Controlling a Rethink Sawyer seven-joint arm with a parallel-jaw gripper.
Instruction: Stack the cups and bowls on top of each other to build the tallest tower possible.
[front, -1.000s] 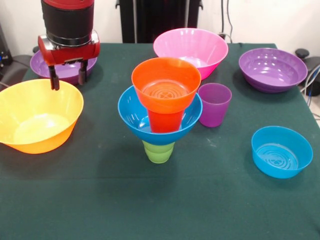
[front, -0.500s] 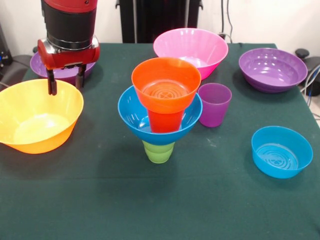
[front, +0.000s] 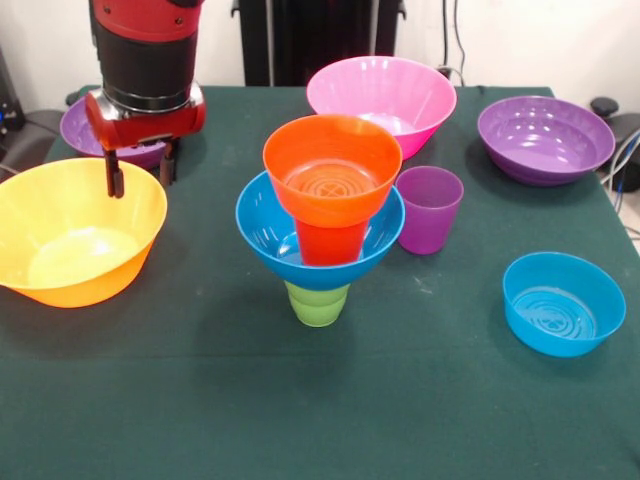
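Green cloth covers the table (front: 200, 400), and the tower (front: 325, 215) stands mid-table: green cup (front: 318, 303), blue bowl (front: 268, 232), orange cup (front: 330, 243), orange bowl (front: 332, 165). Well off to its left the gripper (front: 140, 170) hangs with fingers apart and empty over the far rim of the yellow bowl (front: 70, 235). A purple cup (front: 430, 208) stands just right of the tower, a pink bowl (front: 380, 95) behind, purple bowls (front: 545, 138) at both far corners, and a small blue bowl (front: 563, 303) sits near right.
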